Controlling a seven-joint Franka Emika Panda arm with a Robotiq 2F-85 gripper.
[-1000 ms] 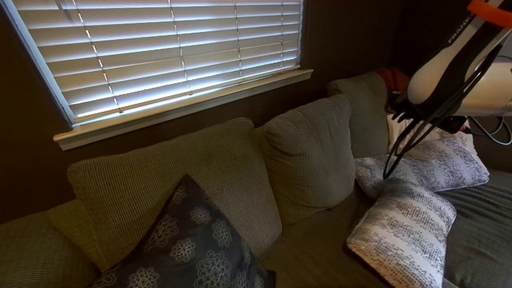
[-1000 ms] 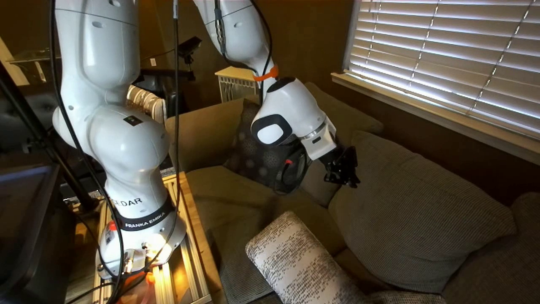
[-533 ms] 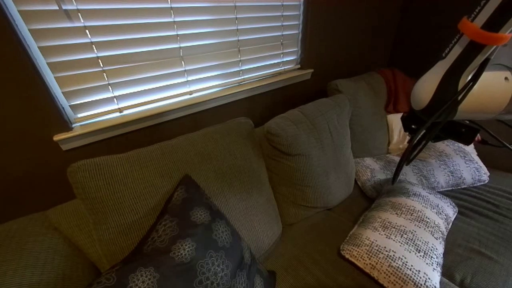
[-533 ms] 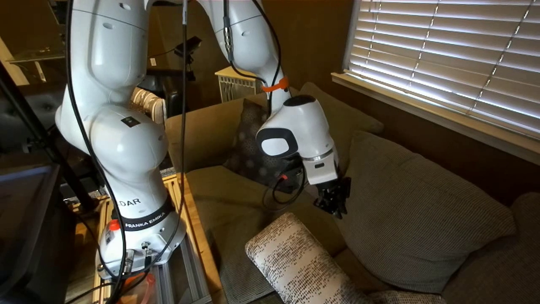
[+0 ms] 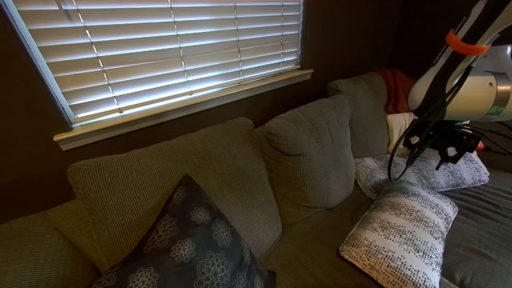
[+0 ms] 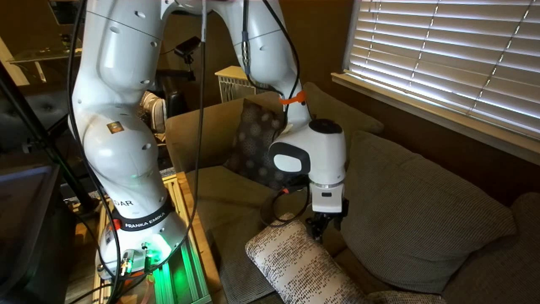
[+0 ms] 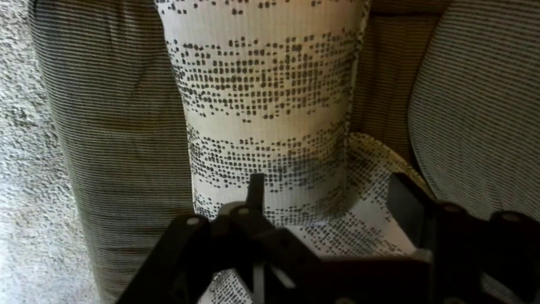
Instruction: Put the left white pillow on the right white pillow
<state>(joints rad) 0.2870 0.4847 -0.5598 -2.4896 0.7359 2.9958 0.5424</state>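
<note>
The left white pillow [image 5: 404, 236], banded with grey specks, lies on the sofa seat in both exterior views. Its end overlaps the right white pillow [image 5: 460, 172], a similarly speckled one; whether it rests on it or only against it, I cannot tell. In the wrist view the left white pillow [image 7: 261, 93] fills the upper middle, and part of the right white pillow [image 7: 367, 223] shows beneath its lower end. Pointing down, my gripper [image 7: 325, 179] hovers above where they meet, jaws apart and nothing between them. Its fingers [image 6: 315, 232] appear close over the left white pillow [image 6: 299, 257].
A dark floral pillow [image 5: 200, 248] leans at the sofa's opposite end. Large ribbed back cushions [image 6: 422, 211] rise close beside the gripper. A cable loop [image 6: 276, 219] hangs by the wrist. Behind the right white pillow are a red cloth [image 5: 396, 90] and a cream item [image 5: 398, 126].
The arm has come down and swung its gripper from slanted to pointing straight down. The jaws have spread. The left white pillow has hardly shifted since the earliest frame.
</note>
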